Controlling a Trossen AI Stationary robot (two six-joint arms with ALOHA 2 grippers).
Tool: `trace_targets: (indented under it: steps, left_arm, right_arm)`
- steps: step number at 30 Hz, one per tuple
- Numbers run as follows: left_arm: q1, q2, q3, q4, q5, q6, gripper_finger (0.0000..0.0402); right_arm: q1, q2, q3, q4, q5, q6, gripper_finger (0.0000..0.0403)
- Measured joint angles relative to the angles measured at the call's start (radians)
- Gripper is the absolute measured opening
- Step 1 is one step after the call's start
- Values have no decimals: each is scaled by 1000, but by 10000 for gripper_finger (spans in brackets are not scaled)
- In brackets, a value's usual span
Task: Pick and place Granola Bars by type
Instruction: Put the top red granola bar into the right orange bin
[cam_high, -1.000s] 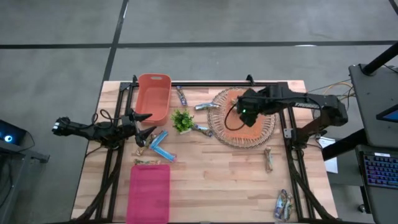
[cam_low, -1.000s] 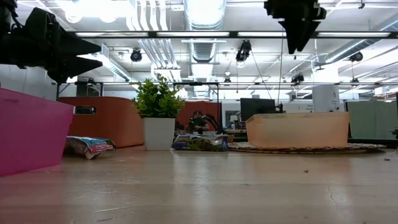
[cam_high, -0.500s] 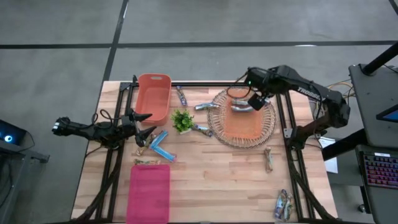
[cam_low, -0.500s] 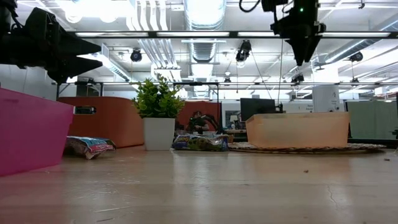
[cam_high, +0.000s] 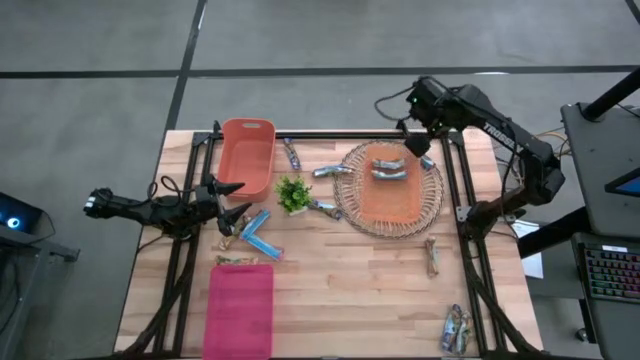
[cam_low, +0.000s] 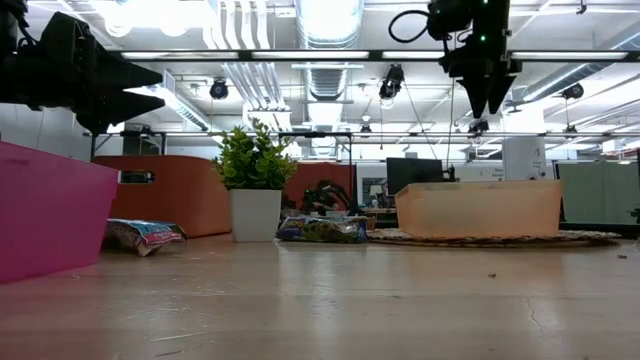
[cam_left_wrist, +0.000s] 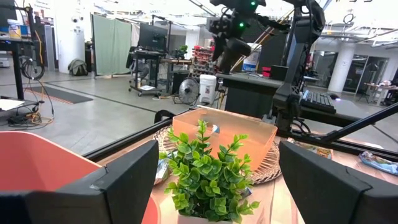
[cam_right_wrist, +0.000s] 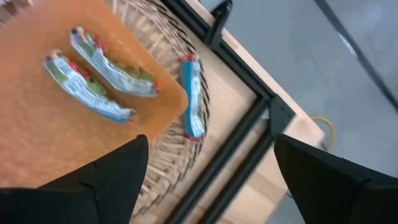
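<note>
Bar dropped, right arm pulled away

Your right gripper (cam_high: 424, 150) released and rose off the tray (cam_high: 392, 203); two bars (cam_high: 388, 167) lay inside, one more sorted. Left gripper (cam_high: 232, 200) hung spread by the plant (cam_high: 293, 192)

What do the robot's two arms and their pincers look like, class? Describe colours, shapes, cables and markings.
Both arms are dark, jointed and slender. The left pincer ends in two pointed black fingers, with black cable looped near it. The right arm carries white lettering and a black cable, and a small green light glows by the right pincer.
</note>
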Motion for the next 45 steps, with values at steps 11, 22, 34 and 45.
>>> trace_targets:
  steps: [11, 22, 34, 45]
  left_arm:
    - [0, 0, 0, 0, 0, 0, 312]
    - [0, 0, 0, 0, 0, 0, 312]
    - [0, 0, 0, 0, 0, 0, 312]
    - [0, 0, 0, 0, 0, 0, 312]
  right_arm:
    - [-185, 0, -2, 209, -107, -357, 347]
    - [-311, 137, -5, 204, -119, -335, 337]
    - [-343, 307, -3, 186, -230, -223, 336]
    - [-342, 444, -3, 200, -230, -264, 329]
